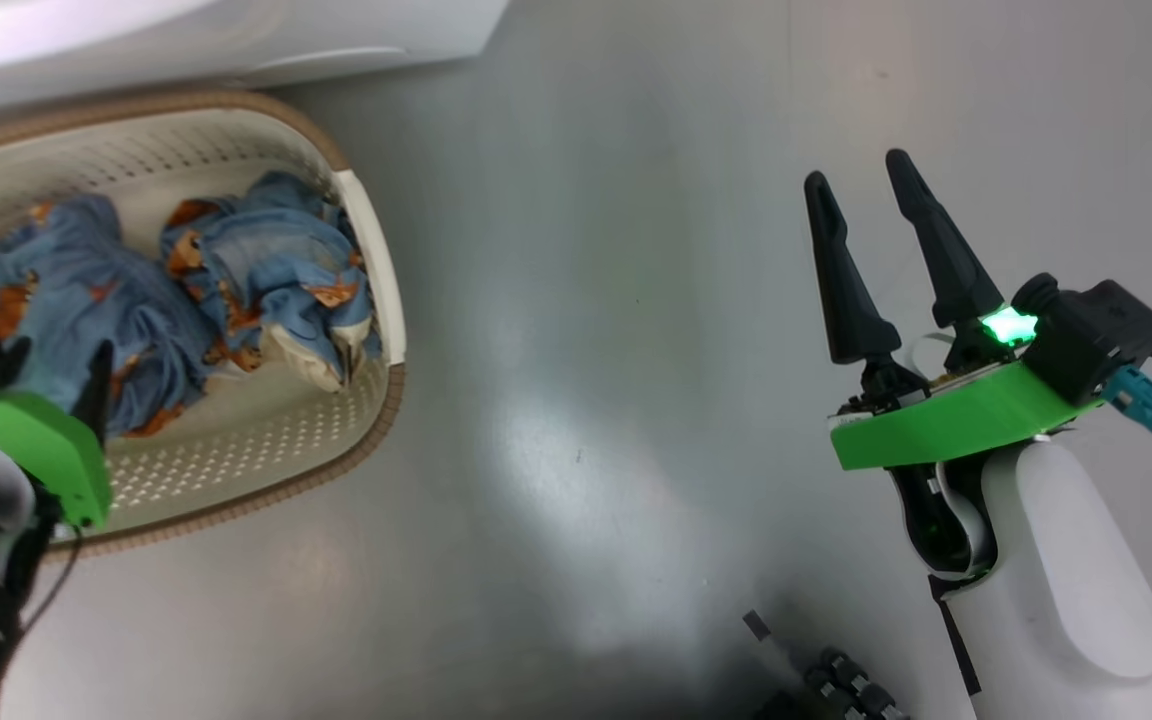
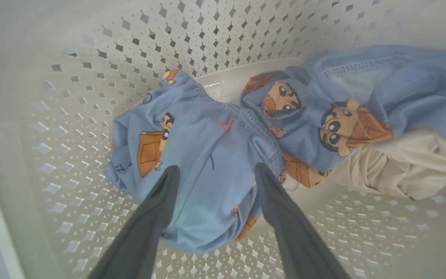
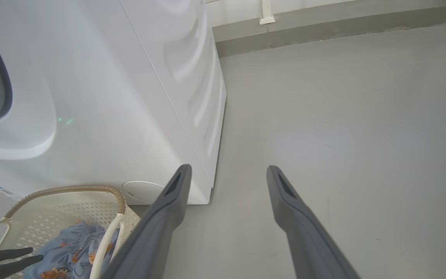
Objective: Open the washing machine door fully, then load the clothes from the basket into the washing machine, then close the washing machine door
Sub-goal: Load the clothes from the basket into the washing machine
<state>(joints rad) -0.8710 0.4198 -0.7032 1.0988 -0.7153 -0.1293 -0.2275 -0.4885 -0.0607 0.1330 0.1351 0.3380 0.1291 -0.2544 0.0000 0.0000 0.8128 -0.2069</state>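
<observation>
The right gripper (image 1: 857,170) is showing two tapering black fingers (image 1: 841,290) on a bright green bracket (image 1: 956,425), a green light (image 1: 1008,326) glowing beside them. A white shell is covering its forearm (image 1: 1076,560), beside a teal connector (image 1: 1151,405).

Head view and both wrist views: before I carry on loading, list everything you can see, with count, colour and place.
washing machine: one, white, directly behind the basket
round cover: one, white, low on the machine's front corner
basket: one, cream with a brown rim, on the floor in front of the machine
blue clothes: two bundles, light blue with orange-brown cartoon print, side by side in the basket
cream cloth: one, cream, in the basket against the second blue bundle
floor: grey, glossy, beside the basket
left gripper: one, dark fingers apart, over one blue bundle in the basket
right gripper: one, dark fingers apart, over the floor, holding nothing
</observation>
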